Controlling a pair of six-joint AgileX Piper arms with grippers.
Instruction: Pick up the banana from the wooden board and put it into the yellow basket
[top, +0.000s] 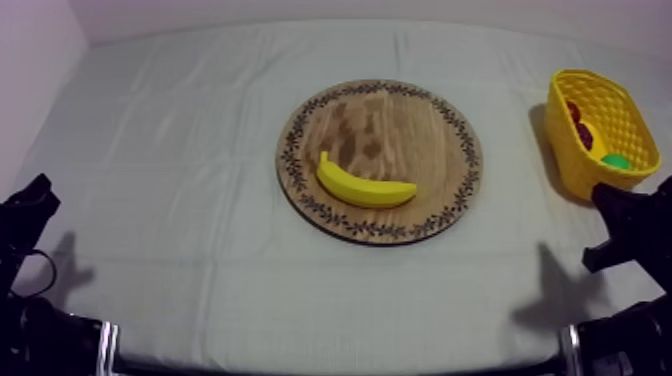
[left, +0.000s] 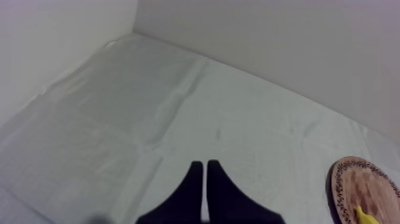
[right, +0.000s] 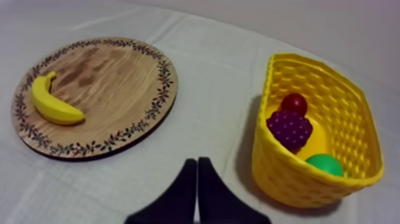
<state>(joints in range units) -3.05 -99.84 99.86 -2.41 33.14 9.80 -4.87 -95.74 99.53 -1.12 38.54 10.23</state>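
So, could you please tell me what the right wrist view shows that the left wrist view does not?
Right wrist view: the yellow basket holding grapes, a small red fruit and a green fruit, plus the right tool, shut. Left wrist view: the left tool, shut, and the table's far corner. Shared: the board, the banana on it, the cloth.

Yellow banana (top: 365, 187) lies flat on the round wooden board (top: 410, 115); yellow basket (top: 568, 155) stands well apart.
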